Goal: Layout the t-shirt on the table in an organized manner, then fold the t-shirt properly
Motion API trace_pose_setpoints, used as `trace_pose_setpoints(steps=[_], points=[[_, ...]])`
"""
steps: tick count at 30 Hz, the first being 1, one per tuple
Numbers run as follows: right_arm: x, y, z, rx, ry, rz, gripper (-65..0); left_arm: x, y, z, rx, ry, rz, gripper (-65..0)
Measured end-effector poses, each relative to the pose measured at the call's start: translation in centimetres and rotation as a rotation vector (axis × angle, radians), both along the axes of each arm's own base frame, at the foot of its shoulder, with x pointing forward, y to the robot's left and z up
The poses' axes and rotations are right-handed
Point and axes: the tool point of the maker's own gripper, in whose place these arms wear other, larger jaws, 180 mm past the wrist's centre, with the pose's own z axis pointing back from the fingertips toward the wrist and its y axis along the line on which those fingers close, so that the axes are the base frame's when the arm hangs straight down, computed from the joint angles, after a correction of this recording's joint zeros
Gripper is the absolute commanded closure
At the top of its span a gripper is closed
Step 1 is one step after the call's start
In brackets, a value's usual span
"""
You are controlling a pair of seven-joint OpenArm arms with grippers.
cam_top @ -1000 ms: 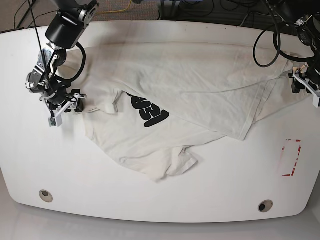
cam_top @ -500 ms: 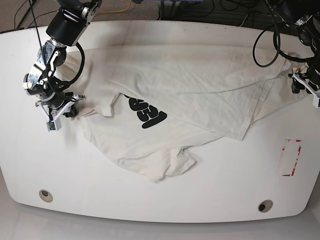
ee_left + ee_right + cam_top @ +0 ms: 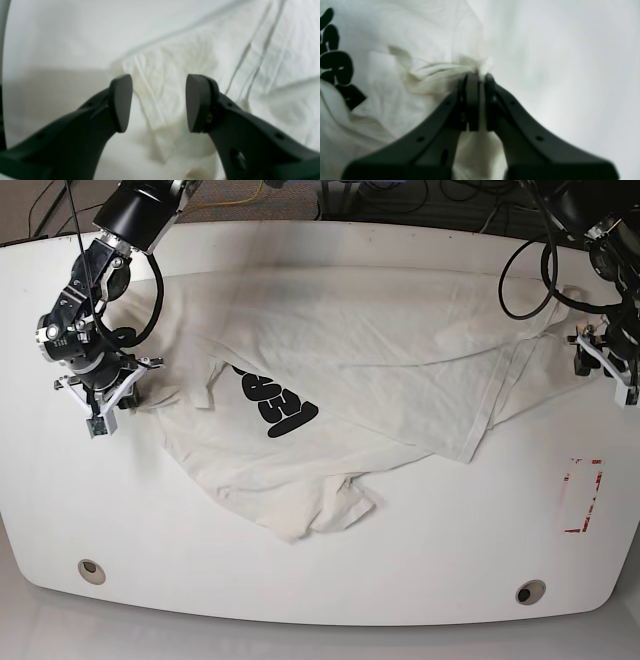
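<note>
A white short-sleeved cotton t-shirt (image 3: 340, 370) is seen spread crumpled across the middle and far half of the large glossy white worktop (image 3: 330, 580), with part of its bold black lettering (image 3: 275, 402) exposed beside a folded-over flap. Creases run through the fabric, and one sleeve is bunched at the near edge. The right pincer (image 3: 476, 77) is clenched on a gathered tuft of the t-shirt's edge at the worktop's left in the base view. The left pincer (image 3: 158, 102) is held released, its fingers (image 3: 121, 102) spread above a hemmed corner of the cloth
</note>
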Motion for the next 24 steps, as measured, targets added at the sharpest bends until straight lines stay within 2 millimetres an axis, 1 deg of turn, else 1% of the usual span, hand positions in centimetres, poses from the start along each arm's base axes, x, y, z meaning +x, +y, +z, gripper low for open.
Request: trace_pose_setpoints(steps=[2, 4, 7, 9, 12, 13, 16, 17, 18, 20, 24], points=[[0.0, 0.1, -0.1, 0.006, 0.001, 0.000, -2.5, 0.9, -0.9, 0.3, -0.015, -0.025, -0.021, -31.9], [0.0, 0.1, -0.4, 0.011, 0.009, -0.001, -2.7, 1.4, -1.7, 0.3, -0.029, -0.037, -0.039, -31.9], [-0.3, -0.1, -1.1, 0.019, 0.030, -0.007, -3.5, 1.6, -2.7, -0.1, -0.041, -0.030, -0.057, -31.9], [-0.5, -0.1, -1.8, 0.031, 0.049, -0.010, -6.5, 1.6, -2.8, -0.4, -0.038, -0.013, -0.057, -31.9], [-0.8, 0.1, -3.2, 0.057, 0.081, -0.013, -16.5, 1.9, -2.7, 0.0, -0.033, -0.020, -0.058, -31.9], [-0.8, 0.2, -3.6, 0.068, 0.084, -0.015, -21.6, 2.1, -2.6, 0.2, -0.030, -0.029, -0.058, -31.9], [-0.5, 0.6, -4.3, 0.102, 0.068, -0.017, -33.9, 2.5, -2.4, 0.6, -0.026, -0.044, -0.059, -31.9], [-0.5, 0.6, -4.5, 0.110, 0.066, -0.019, -36.6, 2.5, -2.4, 0.6, -0.026, -0.045, -0.059, -31.9], [-0.4, 0.6, -4.6, 0.116, 0.060, -0.021, -41.4, 2.4, -2.4, 0.6, -0.027, -0.044, -0.059, -31.9], [-0.5, 0.5, -4.8, 0.119, 0.062, -0.022, -44.1, 2.3, -2.5, 0.4, -0.029, -0.040, -0.059, -31.9], [-0.9, 0.3, -4.5, 0.102, 0.059, -0.021, -44.4, 2.3, -2.5, 0.4, -0.028, -0.038, -0.059, -31.9]])
